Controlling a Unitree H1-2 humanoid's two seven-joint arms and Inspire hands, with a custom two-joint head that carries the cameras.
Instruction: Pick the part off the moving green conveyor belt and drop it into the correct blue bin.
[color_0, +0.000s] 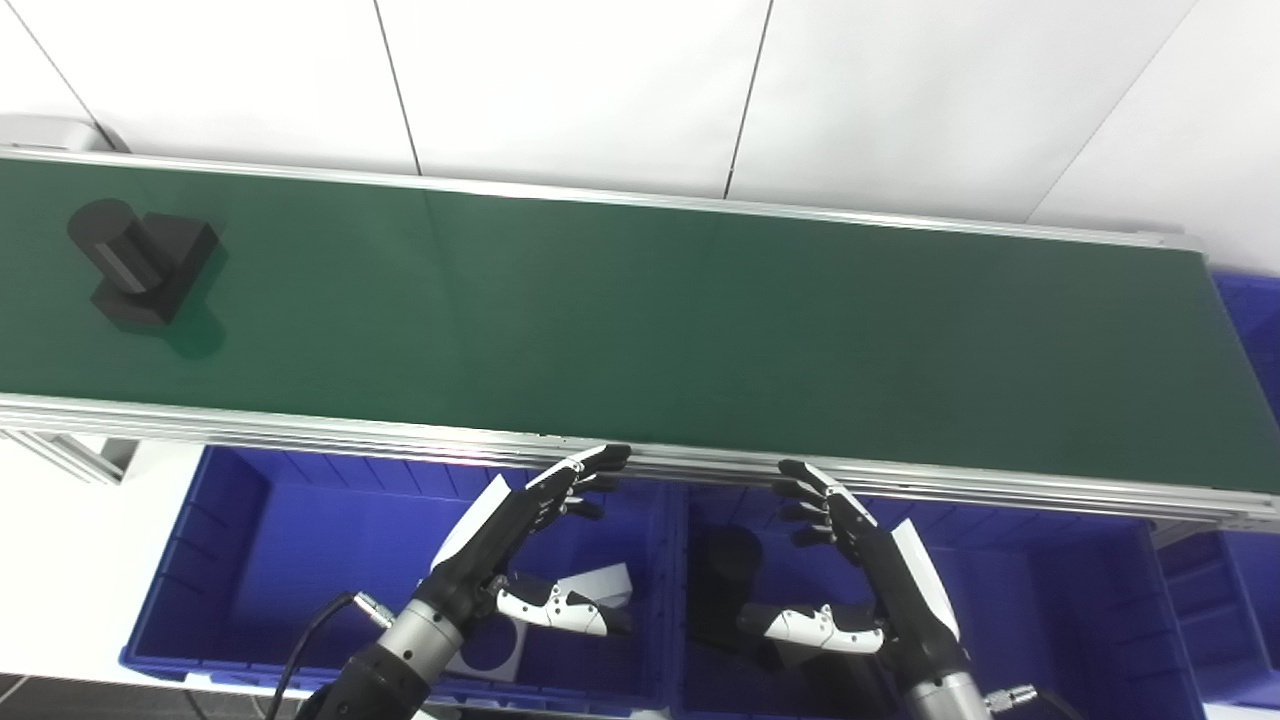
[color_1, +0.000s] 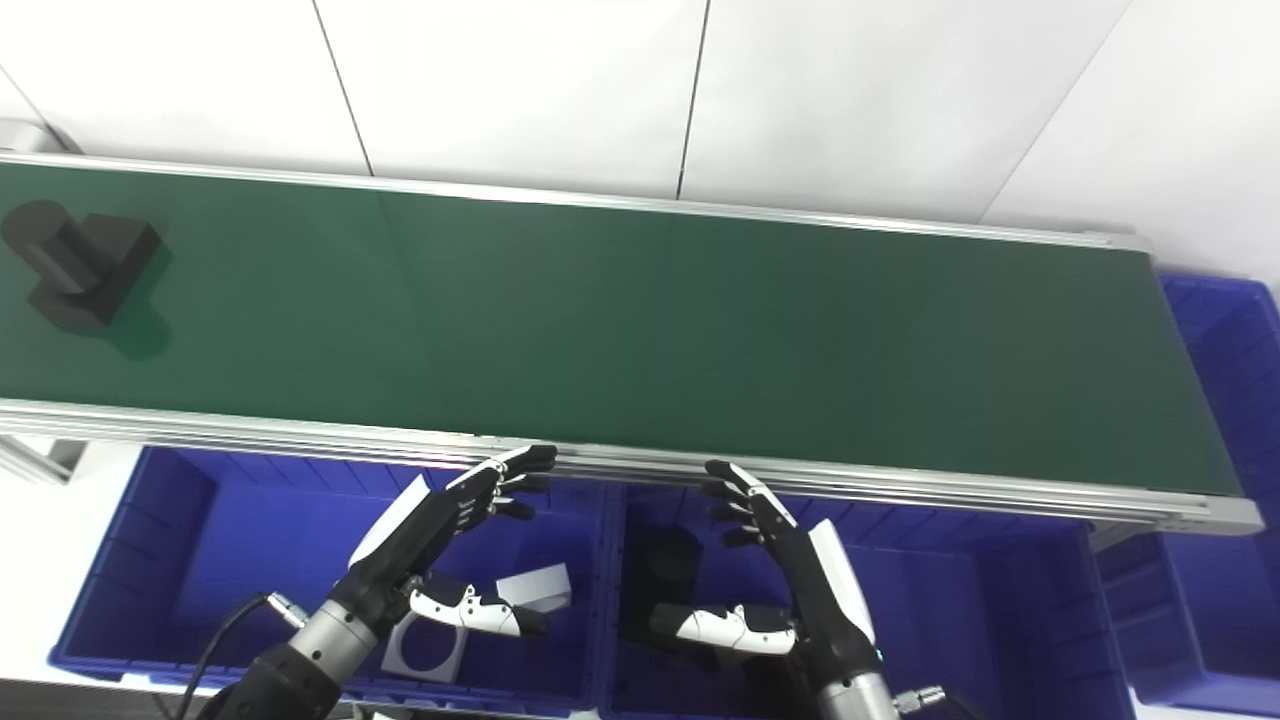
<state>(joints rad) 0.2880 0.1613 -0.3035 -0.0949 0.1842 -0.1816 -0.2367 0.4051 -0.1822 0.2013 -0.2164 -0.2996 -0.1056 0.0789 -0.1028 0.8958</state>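
A black part (color_0: 140, 265), a cylinder on a square block, lies at the far left of the green conveyor belt (color_0: 650, 330). Both hands hover below the belt's near rail, over the blue bins. My left hand (color_0: 520, 545) is open with fingers spread, above the left blue bin (color_0: 250, 560). My right hand (color_0: 860, 570) is open too, above the middle blue bin (color_0: 1050, 600). Neither hand holds anything, and both are far from the part.
The left bin holds white square pieces (color_1: 430, 640) with a round hole. A black part (color_1: 665, 575) lies in the middle bin. Another blue bin (color_0: 1250, 320) stands at the belt's right end. A white wall rises behind the belt.
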